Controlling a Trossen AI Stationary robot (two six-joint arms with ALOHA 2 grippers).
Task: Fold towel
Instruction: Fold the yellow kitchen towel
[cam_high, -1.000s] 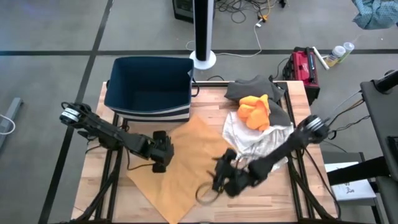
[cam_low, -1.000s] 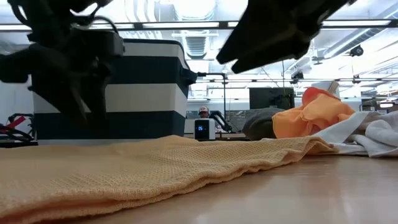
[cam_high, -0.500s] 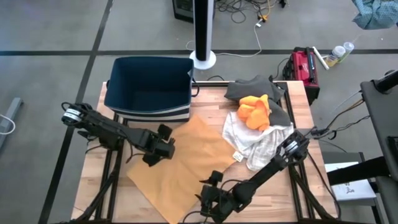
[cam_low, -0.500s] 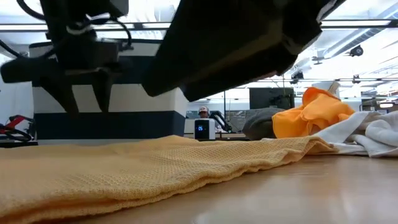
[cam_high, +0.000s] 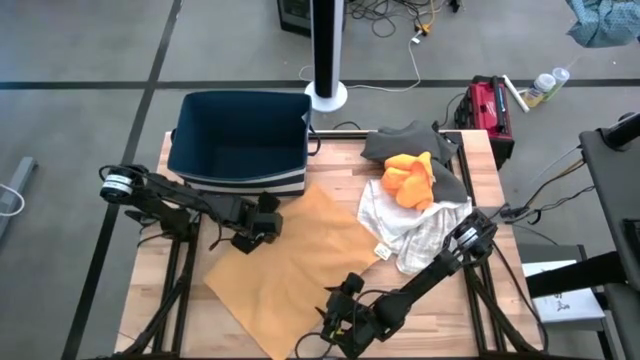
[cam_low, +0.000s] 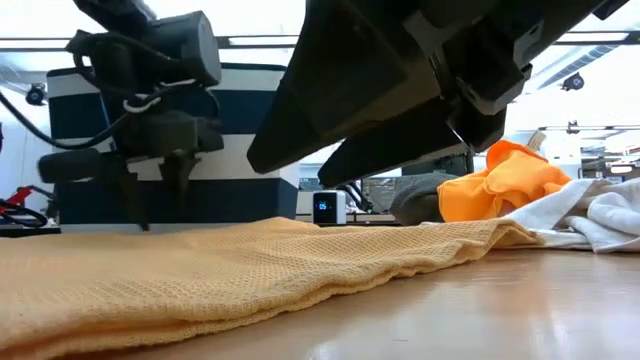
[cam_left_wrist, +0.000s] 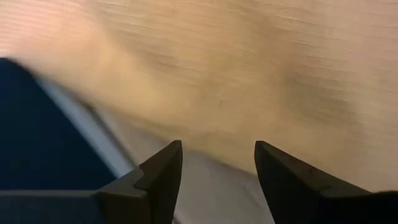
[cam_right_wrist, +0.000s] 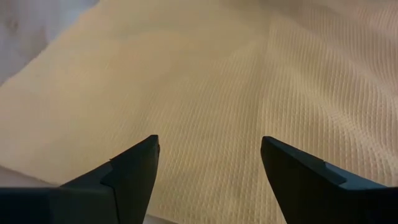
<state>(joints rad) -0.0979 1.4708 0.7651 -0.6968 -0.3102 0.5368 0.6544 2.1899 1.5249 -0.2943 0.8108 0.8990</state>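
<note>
— Where is the towel (cam_high: 290, 268)?

— The tan towel lies spread flat on the wooden surface (cam_high: 470, 330), turned like a diamond, near the middle and toward the front. One corner reaches up beside the dark blue bin (cam_high: 240, 140) with the white stripe.

— And the left gripper (cam_high: 262, 226)?

— Low over the towel's upper left edge, just in front of the bin. In its wrist view the jaws stand apart, nothing between them, with tan cloth and the bin's striped wall beyond.

— The right gripper (cam_high: 338, 322)?

— Down at the middle of the towel's lower right edge, its arm stretched across from the right side. The jaws are spread wide over the waffle weave of the cloth, gripping nothing.

— What else is on the surface?

— A heap of laundry on the right: a white cloth (cam_high: 410, 225), an orange cloth (cam_high: 410, 180) on top of it, and a grey cloth (cam_high: 405, 142) behind. The white one touches the towel's right edge.
</note>
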